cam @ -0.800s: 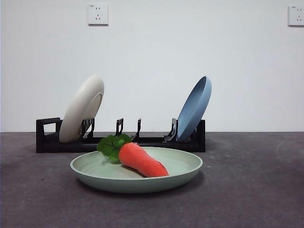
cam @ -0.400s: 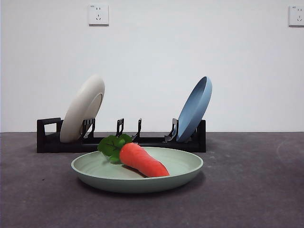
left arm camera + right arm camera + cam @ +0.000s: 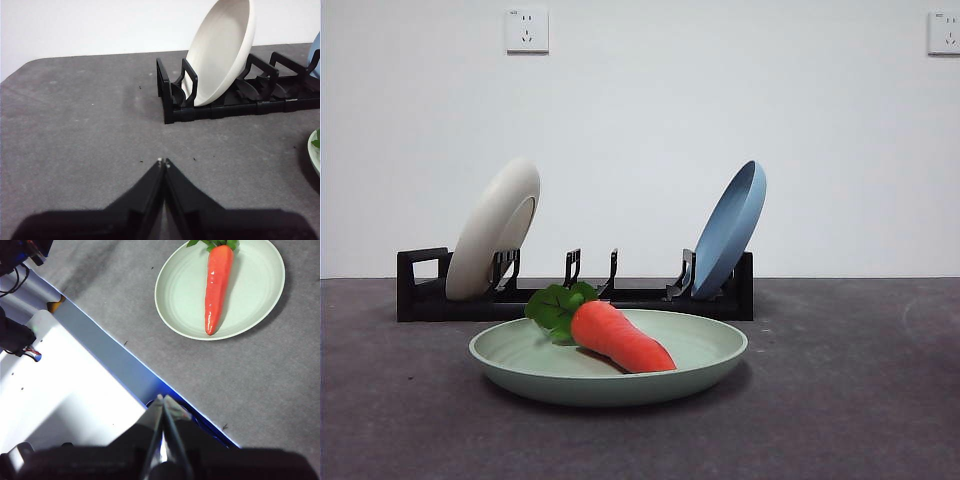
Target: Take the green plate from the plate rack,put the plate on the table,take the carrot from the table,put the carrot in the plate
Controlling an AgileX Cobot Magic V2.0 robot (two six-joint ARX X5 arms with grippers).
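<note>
The carrot (image 3: 620,337) is seen lying in the green plate (image 3: 710,352), which is set flat on the bench (image 3: 850,400) just in front of the plate rack (image 3: 420,290); a cream plate (image 3: 495,228) and a blue plate (image 3: 730,228) are held leaning in the rack's slots. The left claw (image 3: 163,162) is pressed closed and empty above bare bench near the rack's looped end, and the right claw (image 3: 162,399) is likewise closed on nothing, well apart from the plate at the bench edge. No brand, label or legible writing is shown on any item.
</note>
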